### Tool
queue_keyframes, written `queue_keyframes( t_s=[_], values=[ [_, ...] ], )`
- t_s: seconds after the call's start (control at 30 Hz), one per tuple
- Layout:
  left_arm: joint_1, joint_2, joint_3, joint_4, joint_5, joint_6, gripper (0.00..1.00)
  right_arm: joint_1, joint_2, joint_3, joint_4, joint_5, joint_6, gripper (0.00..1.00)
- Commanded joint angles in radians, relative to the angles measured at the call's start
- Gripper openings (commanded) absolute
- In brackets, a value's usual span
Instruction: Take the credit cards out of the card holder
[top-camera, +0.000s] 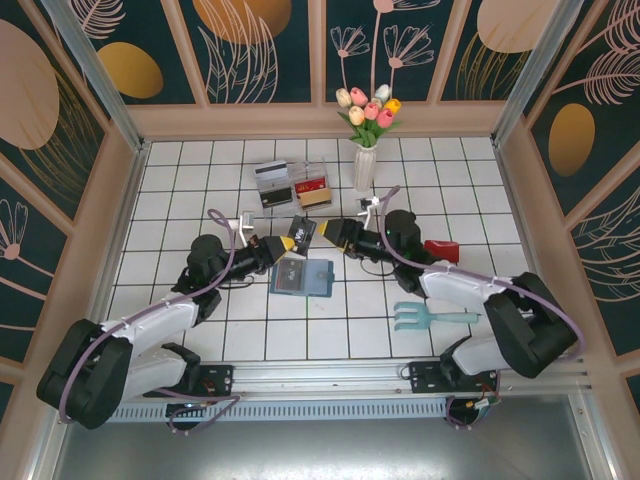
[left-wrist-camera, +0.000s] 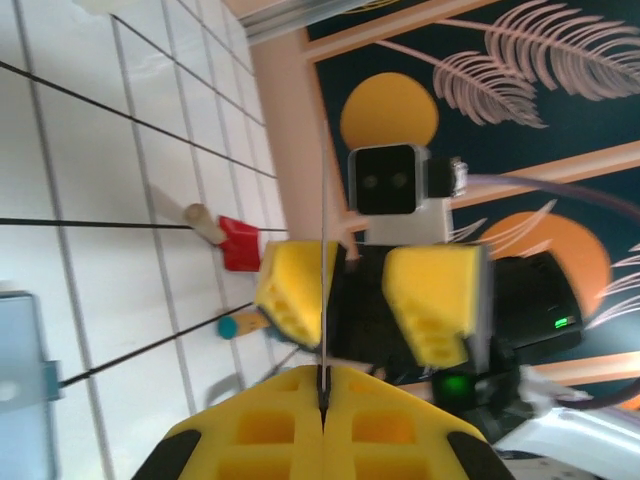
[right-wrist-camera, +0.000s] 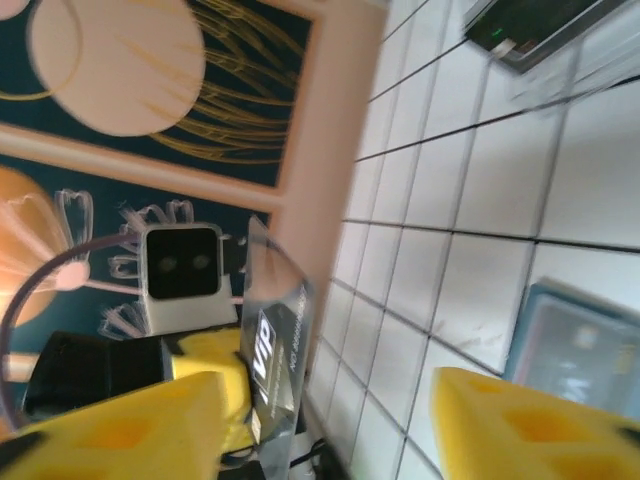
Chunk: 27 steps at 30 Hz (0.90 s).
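Credit card, black, "VIP" lettering (top-camera: 301, 232): off the table, pinched by one end in the left gripper (top-camera: 288, 243), whose yellow pads (left-wrist-camera: 270, 440) are pressed together on it. In the left wrist view it appears edge-on as a thin line. The free end juts rightward, evidently just let go by the other arm.

Clear tray (top-camera: 293, 168): behind the grippers, toward the back wall; the receiving container.
- Left part: grey card (top-camera: 270, 178) and black card.
- Right part: red card (top-camera: 311, 185) and tan-gold card (top-camera: 316, 198), close together.
- All four lie flat, so four cards are judged already delivered.

Card holder (top-camera: 318, 278): teal-blue, opened flat on the white tiles just in front of the two grippers and touched by neither. A darker rectangle on its left half may be a card in a slot; I cannot tell. It probably lies open so the slots stay reachable.

Right gripper (top-camera: 329, 233): hovers just right of the black card, facing the left gripper. Its fingers (right-wrist-camera: 120, 430) are spread wide with nothing between them. The card stands near one finger, with no contact apparent. A handover to the left gripper is judged just made, with the tray as the likely destination.

Vase of tulips (top-camera: 364, 168): upright, just right of the tray, and a tipping hazard for any reach to that side.

Hand rake (top-camera: 430, 318): light blue, flat beside the right arm, well apart from the work.

Red tool (top-camera: 441, 249): wooden handle, beside the right forearm; not part of the task.
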Motion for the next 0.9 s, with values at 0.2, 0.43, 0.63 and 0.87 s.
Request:
queue_keyframes(
  t_s=[0.2,0.43,0.63,0.87],
  values=[
    [-0.001,-0.112,0.236,-0.598,-0.237,0.483,0.0,-0.092,-0.076,0.154,-0.548,0.295,-0.412,0.93],
    [0.0,-0.088,0.435,-0.85,-0.323,0.86,0.0,-0.134,-0.057,0.117,-0.5,0.314,-0.438,0.99],
    [0.005,0.013,0.612,-0.943,-0.345,1.146,0.0,-0.144,-0.037,0.094,-0.483,0.315,-0.502,0.99],
    [0.029,0.151,0.805,-1.055,-0.289,1.332,0.0,-0.159,-0.043,0.019,-0.414,0.308,-0.524,0.99]
  ],
)
